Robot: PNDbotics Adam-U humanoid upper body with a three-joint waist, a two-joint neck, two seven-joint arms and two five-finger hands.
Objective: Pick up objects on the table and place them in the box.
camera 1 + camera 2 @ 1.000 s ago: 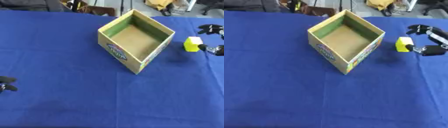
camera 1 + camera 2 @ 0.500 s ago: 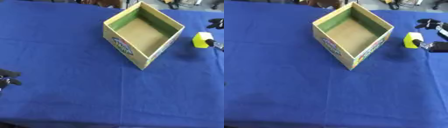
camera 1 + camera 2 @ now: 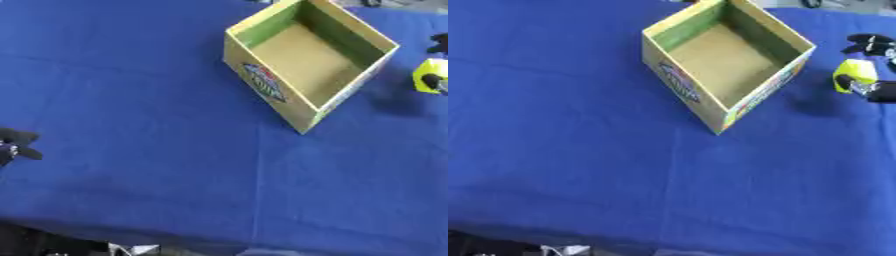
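Note:
An open cardboard box with green inner walls and a printed side stands on the blue table, turned corner-on toward me; its inside looks bare. At the right edge my right hand pinches a small yellow block between thumb and fingers, held above the cloth just right of the box. A shadow lies on the cloth beneath the block. Only fingertips of my left hand show at the far left edge, low and well away from the box.
Blue cloth covers the whole table. Its near edge runs along the bottom of the view, with dark floor and a pale scrap below it.
The camera has tilted down, so the box and block sit higher in the picture. The right hand still holds the yellow block beside the box.

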